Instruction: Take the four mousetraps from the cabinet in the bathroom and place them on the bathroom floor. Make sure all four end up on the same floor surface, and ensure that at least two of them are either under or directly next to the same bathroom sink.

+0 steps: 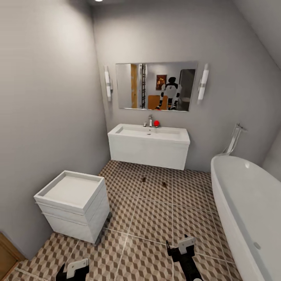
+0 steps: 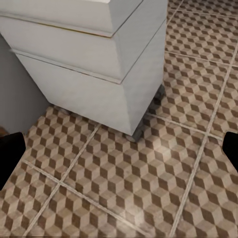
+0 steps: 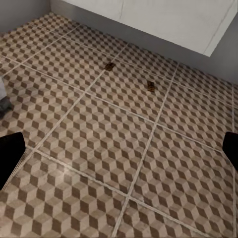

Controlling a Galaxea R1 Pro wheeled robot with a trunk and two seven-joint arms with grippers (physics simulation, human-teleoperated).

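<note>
Two mousetraps lie on the bathroom floor (image 1: 156,218) just in front of the bathroom sink (image 1: 148,145): one (image 1: 144,179) to the left, the other (image 1: 164,184) a short way to its right. The right wrist view shows the same two mousetraps (image 3: 109,65) (image 3: 150,86) below the sink's white front (image 3: 163,20). My right gripper (image 1: 181,249) hangs open and empty over the tiles, well short of them. My left gripper (image 1: 74,270) is open too, low beside a white box unit. The cabinet is in view.
A white box-shaped drawer unit (image 1: 74,203) stands against the left wall, close to my left gripper (image 2: 119,153). A white oval bathtub (image 1: 246,207) runs along the right side. A brown wooden door edge (image 1: 7,255) shows at the lower left. A mirror (image 1: 156,86) hangs above the sink.
</note>
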